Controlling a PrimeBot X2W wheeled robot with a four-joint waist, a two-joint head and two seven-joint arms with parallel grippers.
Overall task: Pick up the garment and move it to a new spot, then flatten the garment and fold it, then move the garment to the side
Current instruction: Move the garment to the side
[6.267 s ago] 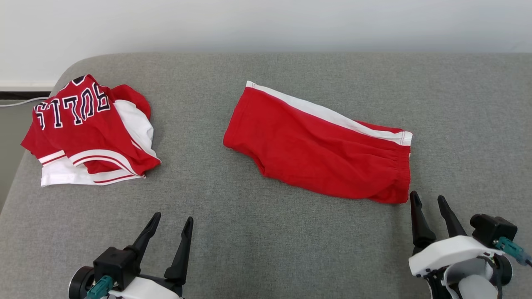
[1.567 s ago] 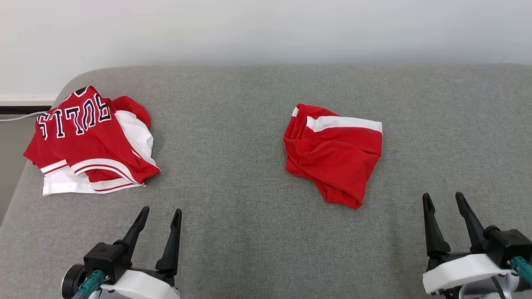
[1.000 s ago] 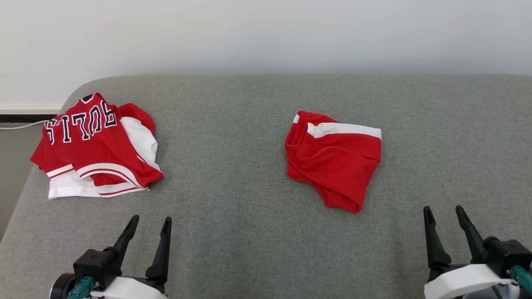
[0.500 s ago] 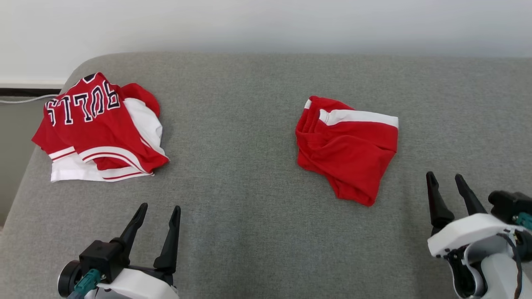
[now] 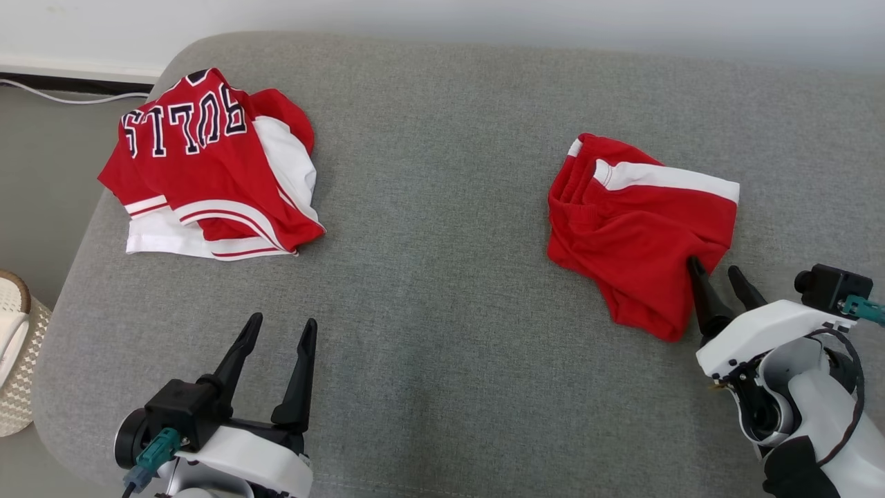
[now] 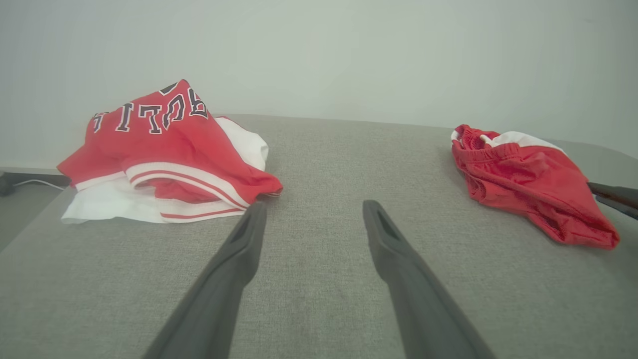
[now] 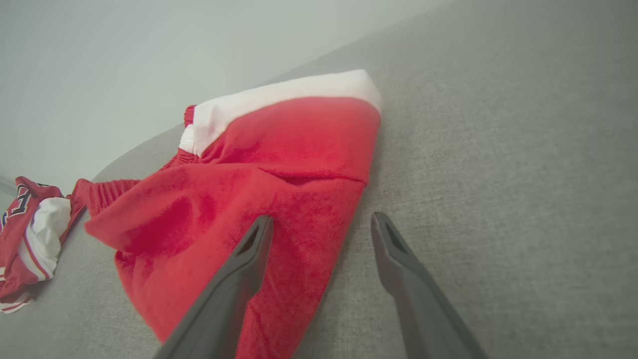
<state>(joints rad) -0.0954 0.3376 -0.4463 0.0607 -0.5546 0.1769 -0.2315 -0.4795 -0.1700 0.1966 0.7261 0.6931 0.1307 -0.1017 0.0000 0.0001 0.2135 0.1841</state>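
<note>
The garment (image 5: 636,221) is a pair of red shorts with a white side stripe, lying folded in a loose bundle on the right of the grey cushion (image 5: 442,325). My right gripper (image 5: 713,268) is open at the bundle's near right edge. In the right wrist view the garment (image 7: 279,164) lies under the left finger, while the right finger is over bare cushion, and the right gripper (image 7: 321,219) holds nothing. My left gripper (image 5: 283,321) stands open and empty near the front left. In the left wrist view the left gripper (image 6: 315,205) points between the garment (image 6: 523,174) and the other clothes.
A crumpled red and white lettered jersey (image 5: 207,159) lies at the cushion's back left, also seen as the jersey (image 6: 164,144). Off the cushion's left edge are floor, a pale woven item (image 5: 14,360) and a cable (image 5: 69,97). A pale wall runs behind.
The head camera has tilted down and shifted. My right gripper has advanced to the garment's near right edge, one finger now over the cloth. The left gripper has stayed put, and both remain open.
</note>
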